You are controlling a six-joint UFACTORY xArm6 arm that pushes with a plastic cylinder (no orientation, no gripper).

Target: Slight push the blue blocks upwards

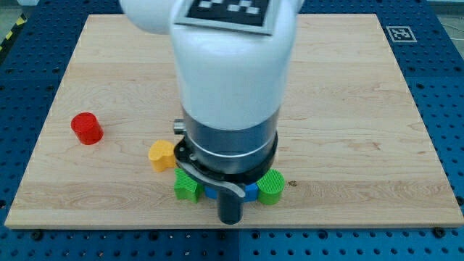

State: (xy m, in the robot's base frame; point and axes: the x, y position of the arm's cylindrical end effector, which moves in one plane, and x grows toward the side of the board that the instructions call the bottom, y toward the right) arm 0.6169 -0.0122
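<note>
Two small bits of blue block show just under the arm's body near the view's bottom: one (210, 193) to the left of the dark rod and one (251, 191) to its right. Their shapes are hidden by the arm. The dark rod comes down between them, and my tip (230, 220) sits just below the blue pieces, close to the board's bottom edge. A green star-like block (186, 186) lies at the left of the blue pieces and a green ribbed cylinder (271, 186) at their right.
A yellow heart-like block (161, 154) lies up-left of the green star. A red cylinder (87, 128) stands at the view's left. The wooden board (362, 109) rests on a blue perforated table. The arm's white and grey body hides the board's middle.
</note>
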